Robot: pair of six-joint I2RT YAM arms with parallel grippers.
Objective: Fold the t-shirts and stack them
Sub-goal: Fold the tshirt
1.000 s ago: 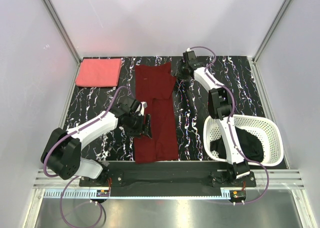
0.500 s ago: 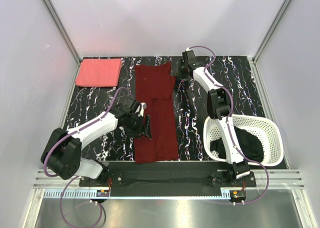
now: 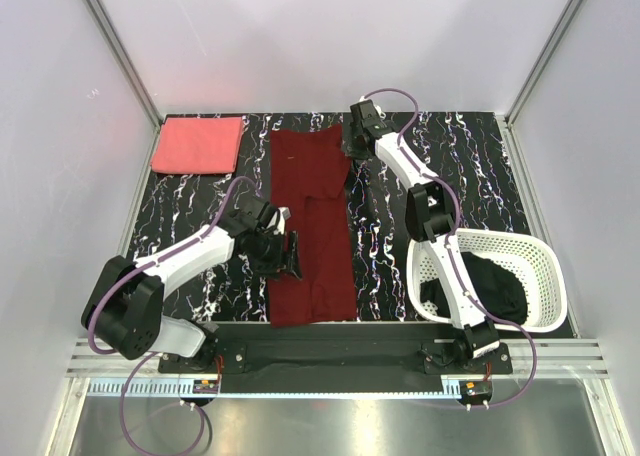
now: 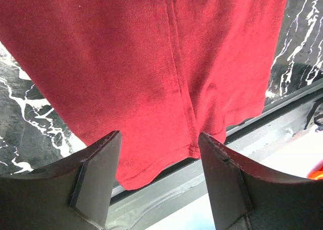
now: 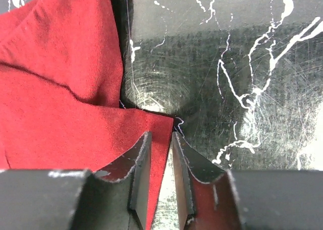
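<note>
Your left gripper (image 4: 159,154) gapes over the maroon shirt (image 3: 312,226); your right gripper (image 5: 160,141) sits almost closed at its corner, hold unclear. Pink shirt (image 3: 198,144) far-left, basket (image 3: 547,264) near-right.

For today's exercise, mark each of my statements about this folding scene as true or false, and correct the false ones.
1. The coral pink t-shirt lies folded at the far left corner of the table. True.
2. The black t-shirt is spread flat on the table. False: it sits bunched inside the white basket.
3. The left tool is open over the maroon t-shirt. True.
4. The right tool is down in the basket. False: it is at the maroon t-shirt's far right corner.
5. The maroon t-shirt is stacked on the coral pink one. False: they lie apart, with bare table between them.
</note>
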